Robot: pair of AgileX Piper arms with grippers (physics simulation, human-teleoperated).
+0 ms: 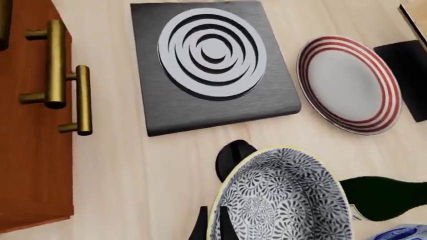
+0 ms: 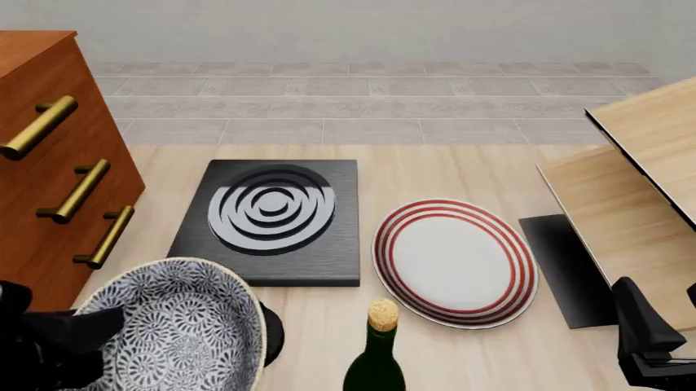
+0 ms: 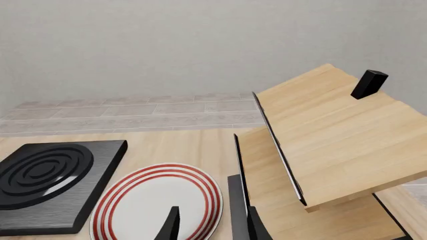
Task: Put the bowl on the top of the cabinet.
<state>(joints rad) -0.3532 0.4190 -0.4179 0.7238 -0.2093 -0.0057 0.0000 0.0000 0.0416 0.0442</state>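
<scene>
The blue-and-white floral bowl (image 2: 174, 330) is tilted and held above the table at the near left, beside the cabinet's lower front. My left gripper (image 2: 60, 346) is shut on its rim. In the left wrist view the fingers (image 1: 200, 227) clamp the rim of the bowl (image 1: 287, 200). The reddish-brown cabinet (image 2: 49, 171) with brass handles stands at the far left, and its top edge (image 2: 33, 41) is well above the bowl. It also shows in the left wrist view (image 1: 27, 150). My right gripper (image 2: 663, 326) is open and empty at the near right, and in the right wrist view (image 3: 210, 225).
A black hotplate (image 2: 272, 216) with grey rings lies mid-table. A white plate with red rings (image 2: 455, 261) is to its right. A corked dark green bottle (image 2: 379, 350) stands at the front, close to the bowl. A pale wood structure (image 2: 641, 163) on a black base (image 2: 560, 261) fills the right.
</scene>
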